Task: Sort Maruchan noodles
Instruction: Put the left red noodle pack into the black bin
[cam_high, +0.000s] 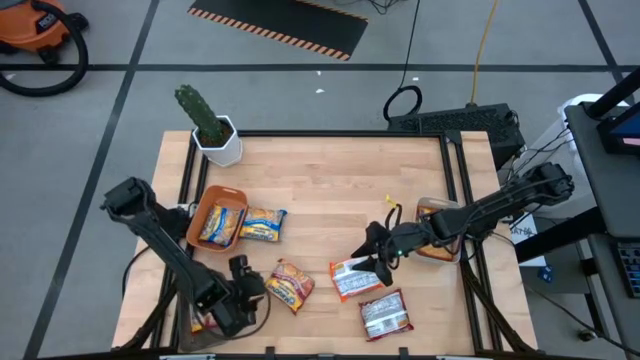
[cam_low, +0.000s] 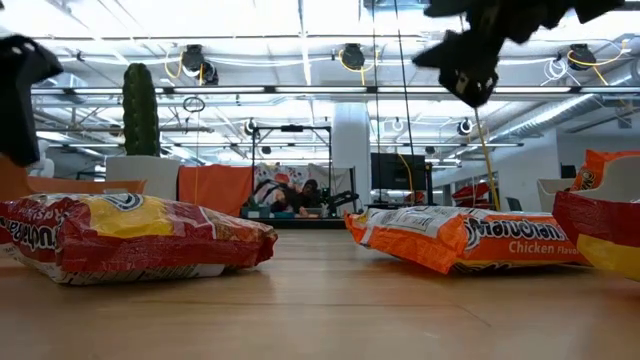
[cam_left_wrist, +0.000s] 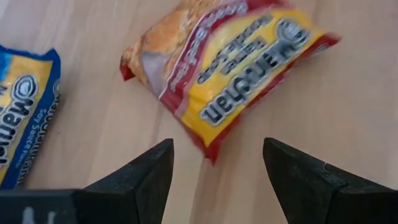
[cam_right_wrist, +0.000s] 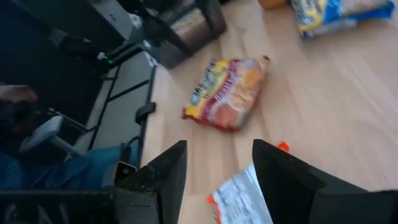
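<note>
My left claw (cam_left_wrist: 217, 180) is partly open and holds nothing, and the crinkly red-and-yellow noodle packet (cam_left_wrist: 230, 74) lies on the wooden table just ahead of it, slanted across my fingers, closer to me than to my right claw (cam_high: 378, 258).

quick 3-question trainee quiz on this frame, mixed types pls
1. True or false: the left end effector is closed on the red-yellow packet.
2. Which end effector hangs over the orange-white packet? A) left B) right C) neither
3. Fill in: the blue-yellow packet on the table lies right beside the orange ____.

Key
1. False: its fingers stand open, short of the packet.
2. B
3. bin, which already holds another blue-yellow packet.
</note>
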